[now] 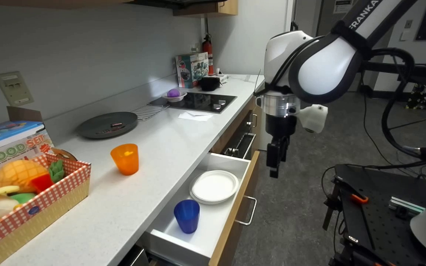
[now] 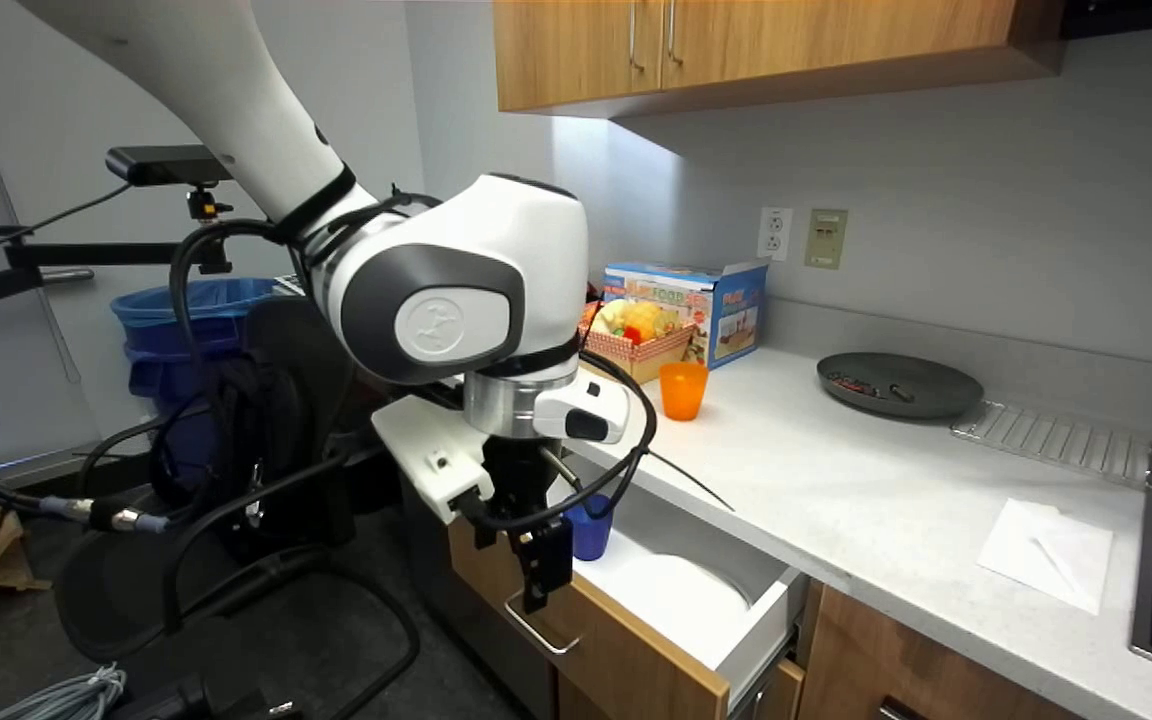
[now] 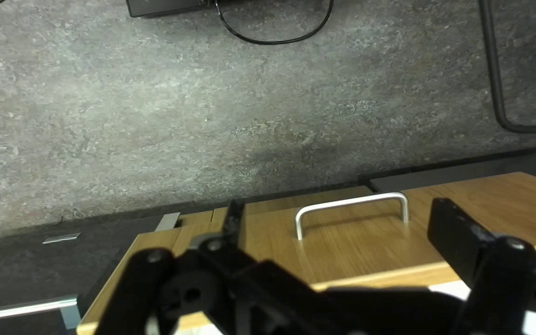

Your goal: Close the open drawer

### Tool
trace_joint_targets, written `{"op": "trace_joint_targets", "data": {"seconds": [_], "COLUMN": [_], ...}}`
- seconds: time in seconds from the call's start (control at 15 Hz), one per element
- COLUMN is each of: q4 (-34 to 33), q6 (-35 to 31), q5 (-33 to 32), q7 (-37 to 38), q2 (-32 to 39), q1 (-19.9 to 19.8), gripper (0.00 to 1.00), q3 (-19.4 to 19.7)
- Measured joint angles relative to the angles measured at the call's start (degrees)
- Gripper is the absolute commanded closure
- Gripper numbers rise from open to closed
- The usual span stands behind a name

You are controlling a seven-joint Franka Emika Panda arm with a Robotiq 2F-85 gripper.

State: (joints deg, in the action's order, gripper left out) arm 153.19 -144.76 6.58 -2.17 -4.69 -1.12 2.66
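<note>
Passing room lies over the floor before the open drawer, its bar handle (slim metal) jutting in.

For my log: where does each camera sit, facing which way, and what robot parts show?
An exterior view: near the checkered basket, facing along the counter toward the cooktop; arm and end effector at picture right.
An exterior view: near the cooktop, facing the toy carton; arm at upper left, end effector before the drawer.
Wrist view: on the wrist, looking down at the handle and floor; end effector's fingers toward the bottom.
Both exterior views share drawer, counter, orange cup.
</note>
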Motion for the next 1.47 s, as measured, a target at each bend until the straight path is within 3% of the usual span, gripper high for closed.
{"op": "trace_joint_targets", "data": {"seconds": [0.4,0.67,1.0,1.47], "q4": [1.48,1.17,0.21,-4.84], "q6": [-12.00,-19.78,-27.94,-33.31], "q5": [5.51,5.69,1.79,-0.91], "q7": [-6.94,-7.32,-2.90,4.75], "q2": [9.32,15.19,21.01,26.52], "q1": [0.53,0.53,1.91,5.69], "gripper": [0.00,0.00,0.00,0.00], "q3": [-1.87,-4.97,-6.24,-3.24]}}
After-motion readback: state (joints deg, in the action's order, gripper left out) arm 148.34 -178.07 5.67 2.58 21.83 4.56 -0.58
